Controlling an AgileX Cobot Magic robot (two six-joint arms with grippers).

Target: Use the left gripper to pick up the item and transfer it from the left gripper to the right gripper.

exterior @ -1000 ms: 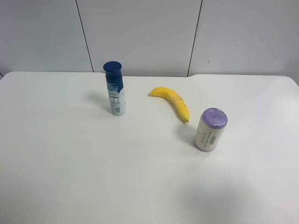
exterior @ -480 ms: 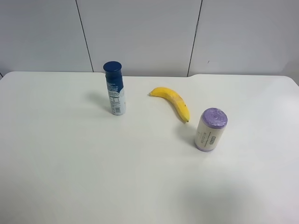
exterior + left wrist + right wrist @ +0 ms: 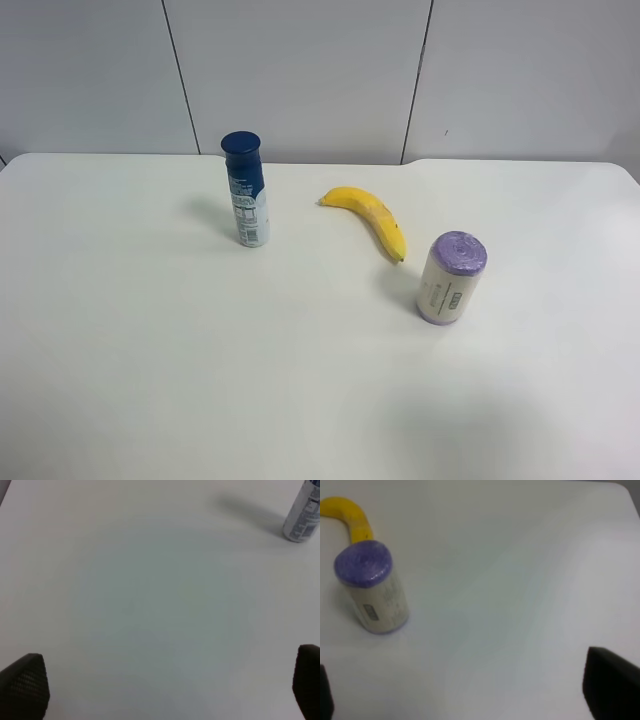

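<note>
In the left wrist view, the left gripper (image 3: 165,687) shows only as two dark fingers (image 3: 24,682) at opposite corners of the picture, spread wide apart with nothing but bare white worktop (image 3: 150,605) between them — open and holding nothing. It hangs above the surface and touches none of the objects; the only thing in its view is the lower part of the blue bottle (image 3: 303,516), well away from the fingers. The right gripper (image 3: 470,692) appears the same way in the right wrist view: one dark finger (image 3: 610,687) at one lower corner, a sliver of the other at the opposite edge, the gap between them wide and empty. It too is clear of the worktop (image 3: 520,580). Neither arm shows in the exterior high view. The item (image 3: 451,277) stands upright on the worktop (image 3: 150,350), purple end up and cream label facing outward, toward the exterior high view's right. In the right wrist view the item (image 3: 371,586) sits well apart from the fingers. The banana (image 3: 368,217) lies just beside it — its dark tip near the roll's top edge — and the blue bottle (image 3: 246,189) stands upright farther off, beyond the banana.
</note>
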